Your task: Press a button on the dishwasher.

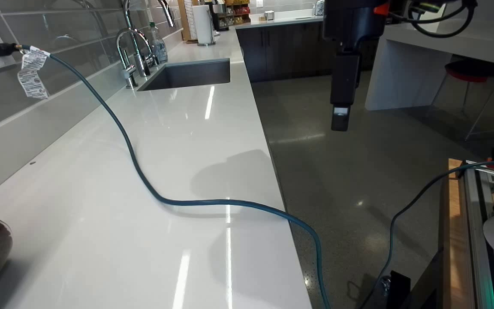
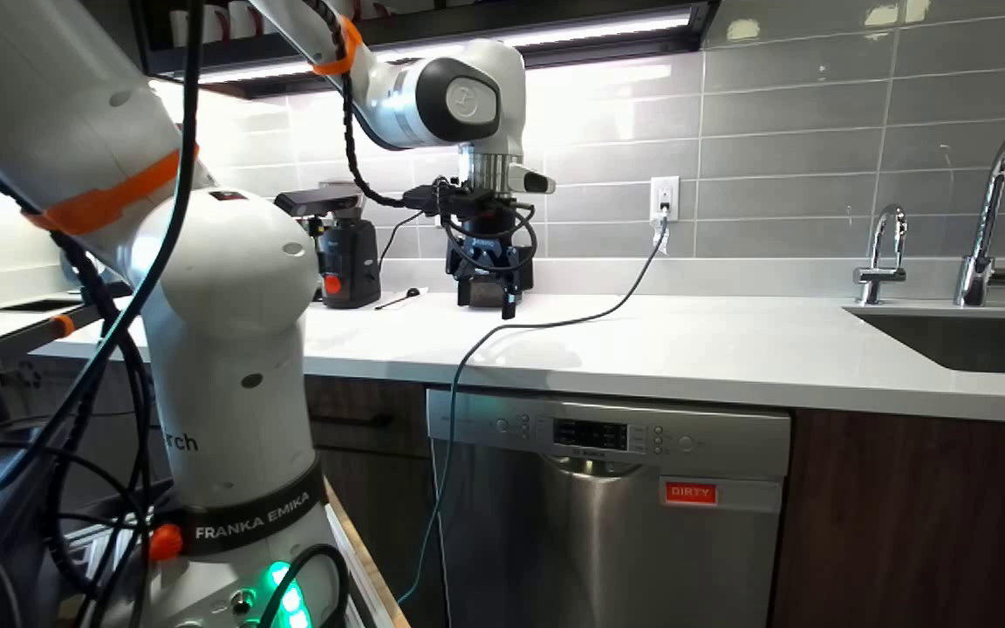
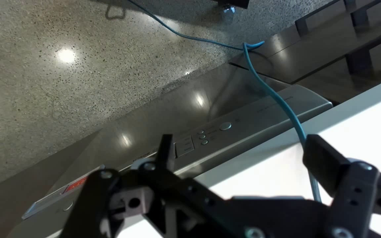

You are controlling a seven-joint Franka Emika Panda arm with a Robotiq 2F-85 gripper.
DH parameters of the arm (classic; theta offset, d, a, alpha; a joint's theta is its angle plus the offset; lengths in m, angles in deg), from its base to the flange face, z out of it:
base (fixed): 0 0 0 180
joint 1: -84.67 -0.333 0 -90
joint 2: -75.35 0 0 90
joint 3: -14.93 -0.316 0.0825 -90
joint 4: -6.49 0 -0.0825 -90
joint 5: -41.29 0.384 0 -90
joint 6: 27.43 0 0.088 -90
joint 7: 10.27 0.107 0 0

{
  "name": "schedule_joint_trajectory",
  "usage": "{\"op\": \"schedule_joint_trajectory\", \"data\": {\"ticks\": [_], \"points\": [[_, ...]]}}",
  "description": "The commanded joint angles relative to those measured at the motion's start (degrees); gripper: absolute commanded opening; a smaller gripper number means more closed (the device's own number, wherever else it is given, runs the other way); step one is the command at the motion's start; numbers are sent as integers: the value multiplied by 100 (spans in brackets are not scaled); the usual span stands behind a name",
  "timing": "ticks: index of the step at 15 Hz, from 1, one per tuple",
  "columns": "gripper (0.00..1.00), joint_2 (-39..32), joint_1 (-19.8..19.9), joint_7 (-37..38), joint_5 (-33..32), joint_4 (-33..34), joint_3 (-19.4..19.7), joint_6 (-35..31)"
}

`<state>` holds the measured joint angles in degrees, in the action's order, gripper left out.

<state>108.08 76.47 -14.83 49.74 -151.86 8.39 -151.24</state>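
Clearly released, the gripper (image 3: 240,142) held its jaws wide apart, a blue cable (image 3: 279,100) passing behind one finger (image 3: 322,162). In the wrist view the gripper hid part of the control panel (image 3: 253,121) on the dishwasher (image 2: 607,541), under the counter (image 2: 686,340); labels beside the buttons (image 3: 225,126) were too small to read. The arm (image 2: 236,288) arched over, wrist (image 2: 507,113) pointing down.

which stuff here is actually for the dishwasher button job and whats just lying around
For the job:
gripper, open
dishwasher
panel buttons; which one to press isn't stated

Just around:
teal cord, draped across the counter
paper towel roll
bottle by the sink
tall faucet
small faucet
black appliance
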Motion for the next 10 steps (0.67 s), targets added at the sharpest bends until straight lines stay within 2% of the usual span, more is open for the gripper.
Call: {"op": "schedule_joint_trajectory", "data": {"ticks": [1, 10], "points": [[100, -44, -85, -2, -43, 12, 83, -9], [100, -84, -103, -53, -43, 29, 86, -11]]}}
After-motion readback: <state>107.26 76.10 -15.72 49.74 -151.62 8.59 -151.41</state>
